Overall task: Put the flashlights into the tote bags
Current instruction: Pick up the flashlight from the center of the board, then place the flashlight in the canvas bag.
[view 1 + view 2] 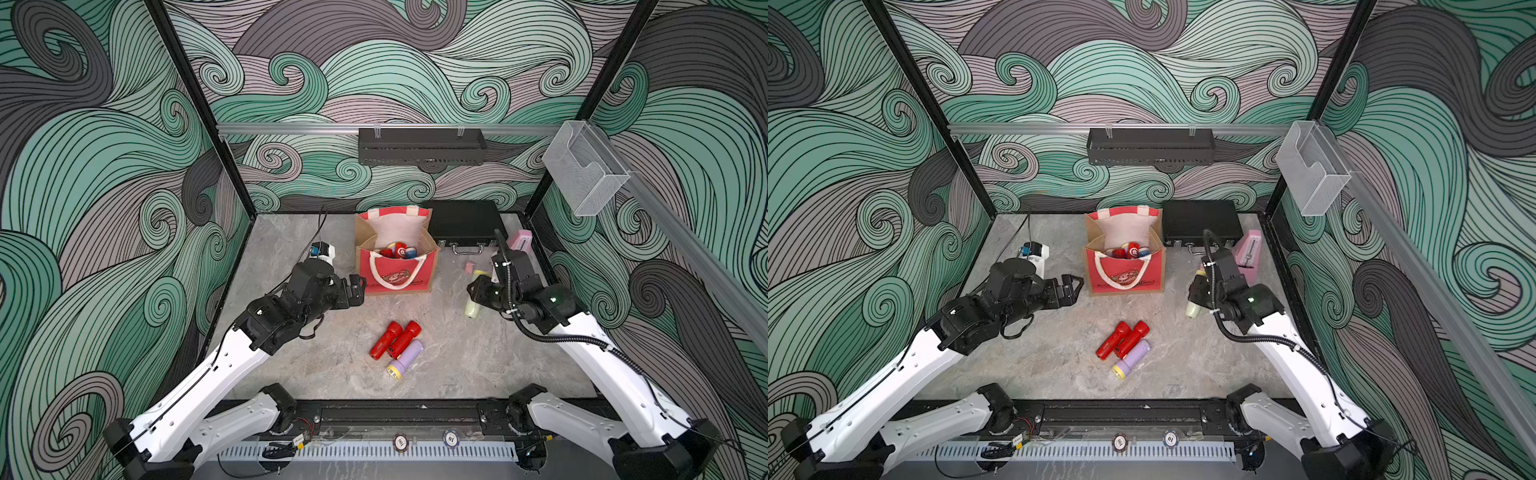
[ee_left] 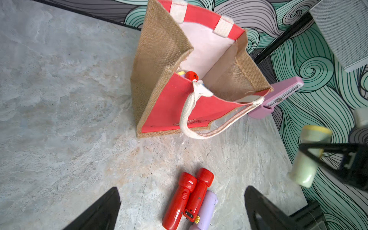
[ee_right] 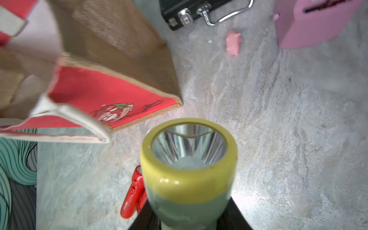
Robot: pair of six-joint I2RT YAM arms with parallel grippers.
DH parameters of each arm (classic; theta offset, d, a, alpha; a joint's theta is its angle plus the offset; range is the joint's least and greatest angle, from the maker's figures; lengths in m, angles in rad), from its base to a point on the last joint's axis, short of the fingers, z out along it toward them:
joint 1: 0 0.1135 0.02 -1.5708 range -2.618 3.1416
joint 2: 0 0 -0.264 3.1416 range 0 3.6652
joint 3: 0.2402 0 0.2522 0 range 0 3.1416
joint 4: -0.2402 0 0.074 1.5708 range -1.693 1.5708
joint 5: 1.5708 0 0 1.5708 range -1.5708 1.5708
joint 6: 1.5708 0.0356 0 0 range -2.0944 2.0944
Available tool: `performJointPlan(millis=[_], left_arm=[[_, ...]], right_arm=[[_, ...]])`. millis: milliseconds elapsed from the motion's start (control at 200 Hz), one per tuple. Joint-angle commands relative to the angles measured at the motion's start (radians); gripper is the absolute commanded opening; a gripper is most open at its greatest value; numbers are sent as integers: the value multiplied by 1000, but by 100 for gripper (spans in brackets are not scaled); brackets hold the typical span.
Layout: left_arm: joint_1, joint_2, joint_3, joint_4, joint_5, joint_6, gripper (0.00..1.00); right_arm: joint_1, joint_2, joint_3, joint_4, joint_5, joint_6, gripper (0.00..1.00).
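The tote bag (image 1: 368, 274) (image 1: 1100, 278) (image 2: 165, 107) (image 3: 95, 87) stands open at the back middle, with several flashlights (image 1: 399, 250) inside. Two red flashlights (image 1: 386, 340) (image 1: 405, 338) and a lilac one (image 1: 405, 359) lie side by side on the table in front of it. My right gripper (image 1: 476, 291) (image 1: 1196, 289) (image 3: 189, 217) is shut on a pale green, yellow-rimmed flashlight (image 1: 471, 309) (image 2: 304, 165) (image 3: 189, 179), lifted off the table to the right of the bag. My left gripper (image 1: 357, 286) (image 1: 1073, 286) (image 2: 182, 189) hangs open and empty at the bag's left side.
A black hard case (image 1: 465, 224) lies behind the bag to the right, with a pink metronome (image 1: 519, 240) (image 1: 1248, 257) beside it. A small pink scrap (image 1: 469, 267) (image 3: 233, 44) lies near the right gripper. A white device (image 1: 324, 251) is part of the left arm.
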Motion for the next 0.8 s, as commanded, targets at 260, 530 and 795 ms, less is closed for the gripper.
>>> performJointPlan(millis=[260,530,795], left_arm=[[35,9,-11,-101,-4,19,98],[39,67,-9,-173,-77,-59,99],[38,109,-58,-125,34,-113,99]], right_arm=[[128,356,555,-83,31,-218,0],[131,543,789,-56,-40,-311,0],[137,687,964,-68,-57,-371,0]])
